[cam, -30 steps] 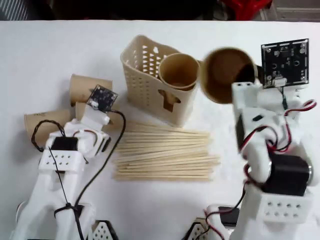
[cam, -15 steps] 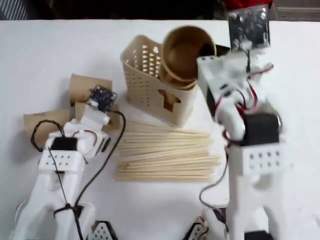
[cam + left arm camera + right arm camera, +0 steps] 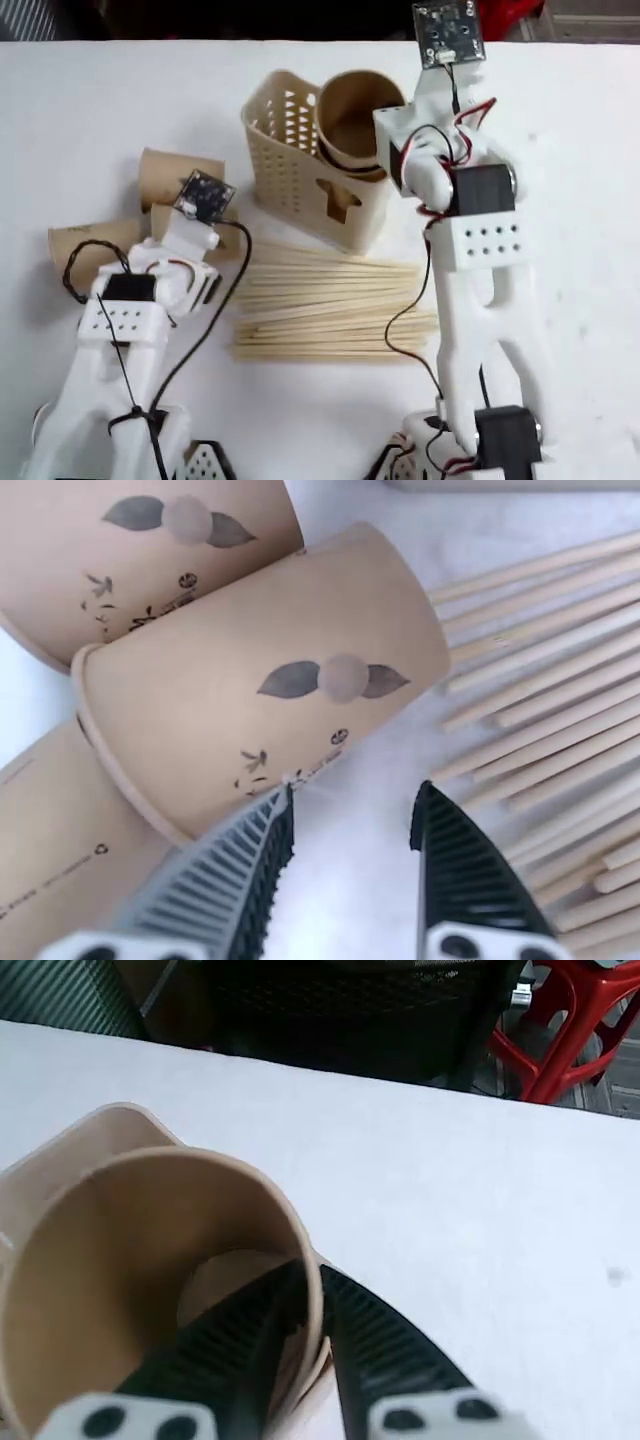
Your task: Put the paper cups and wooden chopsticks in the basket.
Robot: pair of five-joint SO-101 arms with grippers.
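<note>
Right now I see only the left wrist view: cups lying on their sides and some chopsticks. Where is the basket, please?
Observer: In the high view, the basket stands upright just behind the chopsticks, toward the far edge of the table.
Operator: Is something inside it?
Observer: Yes. One paper cup sits in it at the end nearer the right arm.
Operator: And what does the right arm do?
Observer: The right claw holds a second cup over that first one. In the right wrist view its fingers pinch the cup's wall at the rim.
</note>
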